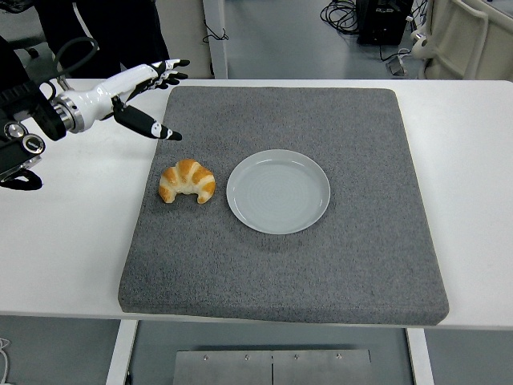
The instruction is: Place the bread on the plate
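Note:
A golden croissant lies on the grey mat, just left of an empty pale plate. The two are close but apart. My left hand, white with black fingertips, hangs above the mat's far left corner, up and to the left of the croissant. Its fingers are spread and hold nothing; the thumb points down toward the bread. The right arm does not show.
The mat covers most of the white table. A dark-clothed person stands beyond the table's far left edge. Cables and equipment lie on the floor behind the table.

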